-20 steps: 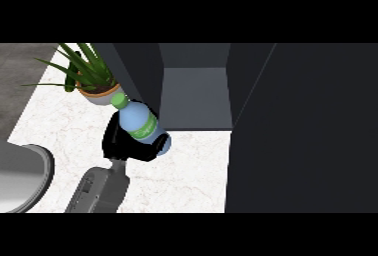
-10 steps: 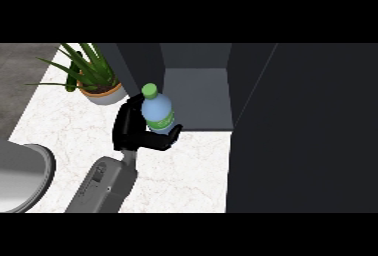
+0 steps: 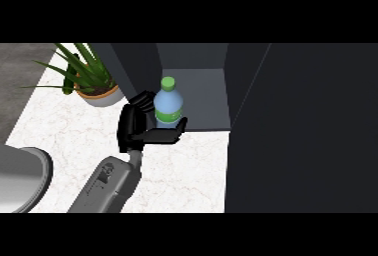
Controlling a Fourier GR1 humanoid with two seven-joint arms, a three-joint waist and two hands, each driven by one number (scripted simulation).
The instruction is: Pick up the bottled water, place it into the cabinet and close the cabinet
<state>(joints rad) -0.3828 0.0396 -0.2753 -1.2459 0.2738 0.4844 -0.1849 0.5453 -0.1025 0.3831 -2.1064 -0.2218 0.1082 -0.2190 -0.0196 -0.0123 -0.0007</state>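
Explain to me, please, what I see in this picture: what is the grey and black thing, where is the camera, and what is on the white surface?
The camera sits at a humanoid robot's head and looks steeply down at a white marble kitchen counter. The grey bar rising from the lower edge is the robot's left forearm; the black part at its end is its left robot hand. Its fingers are curled round a bottled water with a green cap and green label, held upright at the mouth of an open dark cabinet. The large dark panel on the right appears to be the cabinet's open door. A potted plant stands on the counter to the left, and a grey rounded object, cut off by the edge, shows at lower left. The right hand is not visible.
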